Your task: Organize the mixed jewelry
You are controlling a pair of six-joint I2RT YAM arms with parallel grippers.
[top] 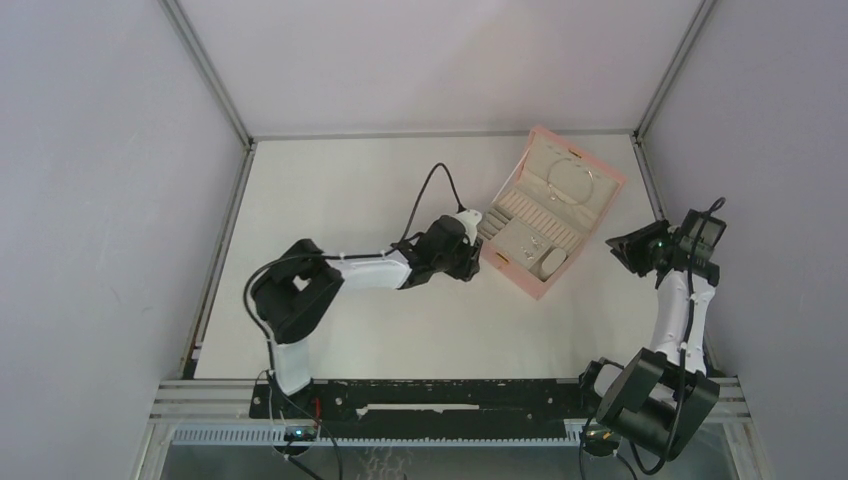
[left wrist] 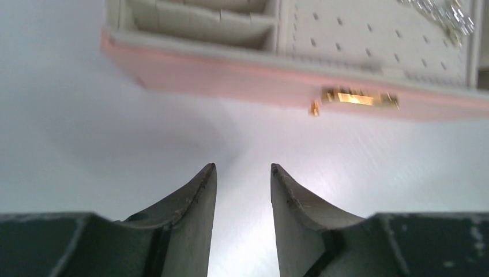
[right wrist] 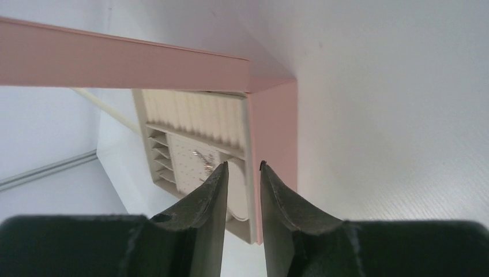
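L jaws: apart, empty, low over surface [top: 340, 190], 9 o'clock of pink box [top: 514, 272], near clasp [left wrist: 358, 98]. Tiny silver pcs [left wrist: 443, 14] on stud panel [left wrist: 357, 34]; wire hoop [top: 552, 182] in lid [top: 602, 176], 12 o'clock. R jaws: slightly apart, empty, 3 o'clock. Risk: either arm bumps box, pcs scatter.

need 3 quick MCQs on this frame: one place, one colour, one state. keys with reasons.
1. The left hand is:
A) facing the pink box's clasp side
B) inside the box
C) behind the box

2. The clasp is:
A) black
B) gold
C) silver

3. The box lid is:
A) shut
B) detached
C) open

Key:
1A, the left wrist view looks straight at the clasp wall.
2B, it gleams gold against the pink.
3C, the compartments show from above.
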